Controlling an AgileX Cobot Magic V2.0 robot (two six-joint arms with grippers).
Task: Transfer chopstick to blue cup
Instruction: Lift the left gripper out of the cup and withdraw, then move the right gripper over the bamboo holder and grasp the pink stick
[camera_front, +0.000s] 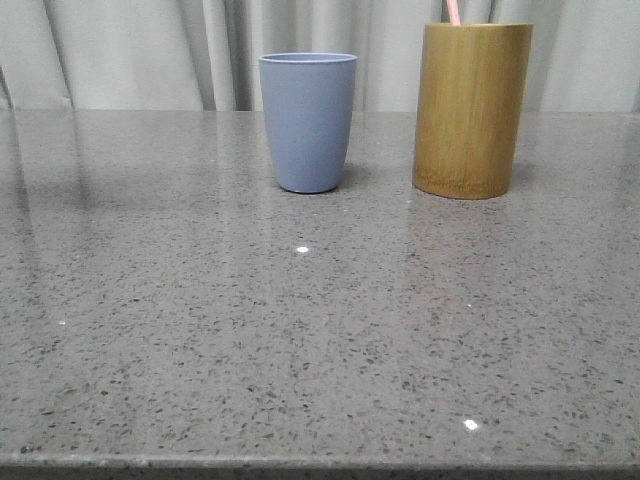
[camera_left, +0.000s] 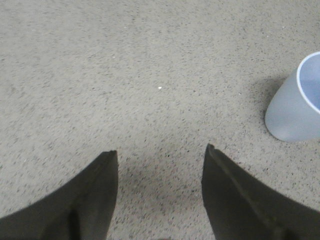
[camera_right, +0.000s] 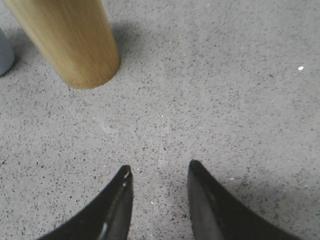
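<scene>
Grey speckled stone tabletop (camera_front: 300, 340), pale curtain (camera_front: 140, 50) behind. Tall tan bamboo cylinder holder (camera_front: 471, 108) stands upright at back right; thin light pink chopstick (camera_front: 453, 11) pokes out of its top, only a short bit visible, rest hidden inside and cut off by frame edge. Matte pale blue-grey tapered cup (camera_front: 308, 120) upright just left of holder, apart, not touching; inside can't be seen from front, rim partly cut off in left wrist view. Left gripper (camera_left: 161, 155) spread wide over bare tabletop, grasping nothing, cup off to its side. Right gripper (camera_right: 159, 172) parted, nothing between the fingers, near holder base.
</scene>
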